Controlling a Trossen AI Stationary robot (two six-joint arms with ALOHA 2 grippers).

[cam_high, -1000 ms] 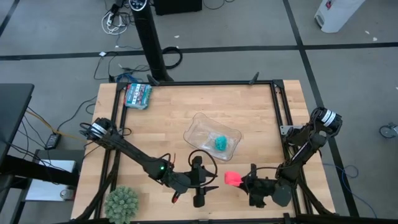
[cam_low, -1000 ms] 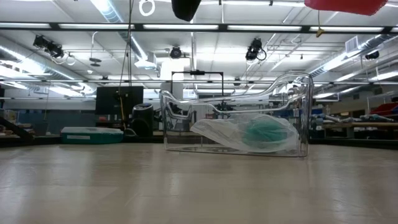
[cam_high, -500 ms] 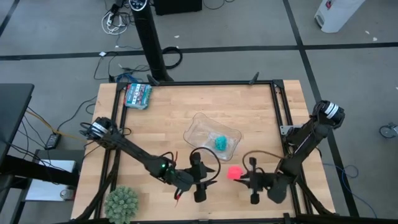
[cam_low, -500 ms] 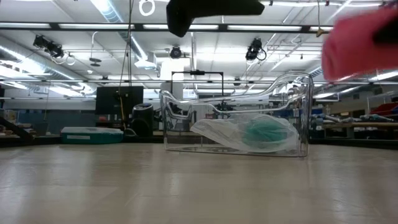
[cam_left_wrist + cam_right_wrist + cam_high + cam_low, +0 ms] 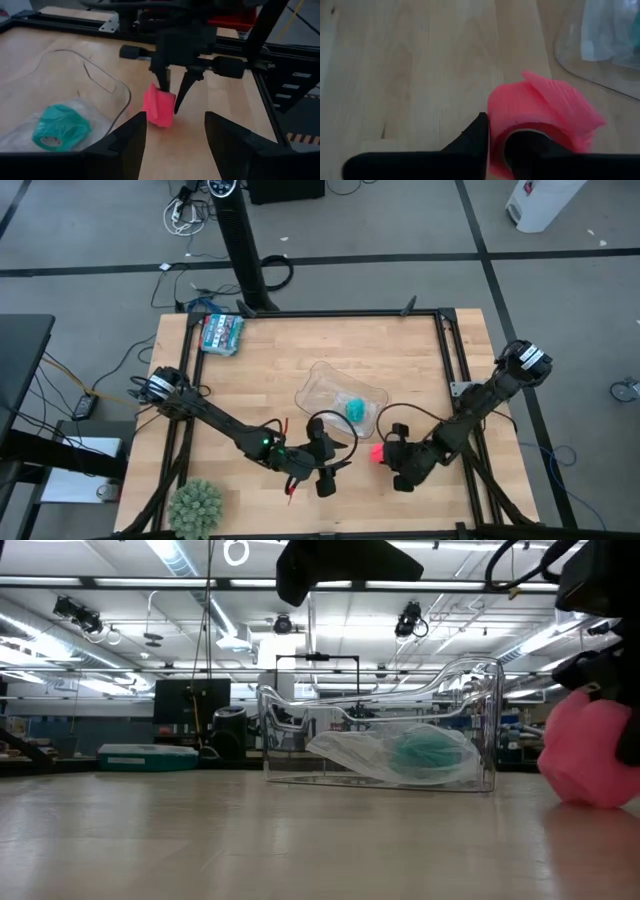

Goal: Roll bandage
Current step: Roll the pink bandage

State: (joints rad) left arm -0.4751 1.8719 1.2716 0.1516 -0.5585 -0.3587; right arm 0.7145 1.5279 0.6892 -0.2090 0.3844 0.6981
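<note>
High view: right gripper (image 5: 383, 453) is low at the near edge of the wooden worktop (image 5: 270, 360), fingers pinched on the bandage (image 5: 377, 453), a chunky pink-red roll. Right wrist view has one finger outside the roll and the other pushed into its core (loose flap of fabric sticks out on one side). Low view shows the roll (image 5: 587, 753) down at the worktop surface; actual contact hard to confirm.

Clear plastic tray (image 5: 322, 379) sits mid-worktop, just beyond the bandage, not touching it. Inside it: a teal roll (image 5: 355, 410), which in the low view (image 5: 432, 752) lies in or under a crumpled clear plastic bag (image 5: 350, 755). Can't tell which. Left wrist view puts the tray rim (image 5: 107, 82) just beside the pink roll (image 5: 159, 105), teal roll (image 5: 60, 131) well inside the rim.

Left gripper (image 5: 327, 478) hovers near the front edge, beside the right one, pointed at the bandage. Its fingers (image 5: 122, 145) are about half open, holding nothing.

Elsewhere: teal-patterned flat pack (image 5: 222, 333) at the far left corner of the worktop, spiky green ball (image 5: 195, 507) at the near left corner.
</note>
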